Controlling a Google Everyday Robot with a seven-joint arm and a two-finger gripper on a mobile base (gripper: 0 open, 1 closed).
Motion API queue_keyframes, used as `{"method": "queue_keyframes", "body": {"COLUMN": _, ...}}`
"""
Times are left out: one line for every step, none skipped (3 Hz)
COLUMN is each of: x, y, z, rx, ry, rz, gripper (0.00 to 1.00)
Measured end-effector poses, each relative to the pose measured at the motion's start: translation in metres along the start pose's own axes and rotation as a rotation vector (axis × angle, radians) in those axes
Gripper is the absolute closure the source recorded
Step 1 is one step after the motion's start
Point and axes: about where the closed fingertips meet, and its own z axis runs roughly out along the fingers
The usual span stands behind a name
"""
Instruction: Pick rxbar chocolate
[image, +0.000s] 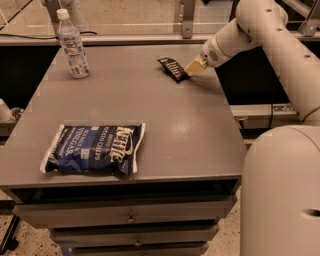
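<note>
The rxbar chocolate (172, 68) is a small flat black bar with white lettering, at the far right of the grey table (150, 115). My gripper (191, 68) reaches in from the right on the white arm (260, 30). Its cream fingers (195, 65) are closed on the bar's right end. The bar sits tilted and looks raised slightly off the tabletop.
A large blue Kettle chips bag (95, 149) lies at the front left of the table. A clear water bottle (72, 45) stands upright at the far left corner. Drawers (130, 217) run under the table's front edge. The robot's white body (280, 195) fills the right foreground.
</note>
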Motion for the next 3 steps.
{"method": "queue_keyframes", "body": {"x": -0.024, "y": 0.008, "z": -0.027, "rx": 0.007, "ry": -0.042, "rz": -0.036, "gripper": 1.00}}
{"method": "queue_keyframes", "body": {"x": -0.048, "y": 0.024, "z": -0.059, "rx": -0.001, "ry": -0.088, "rz": -0.076, "gripper": 1.00}}
{"method": "queue_keyframes", "body": {"x": -0.052, "y": 0.040, "z": -0.067, "rx": -0.030, "ry": -0.076, "rz": -0.097, "gripper": 0.84}}
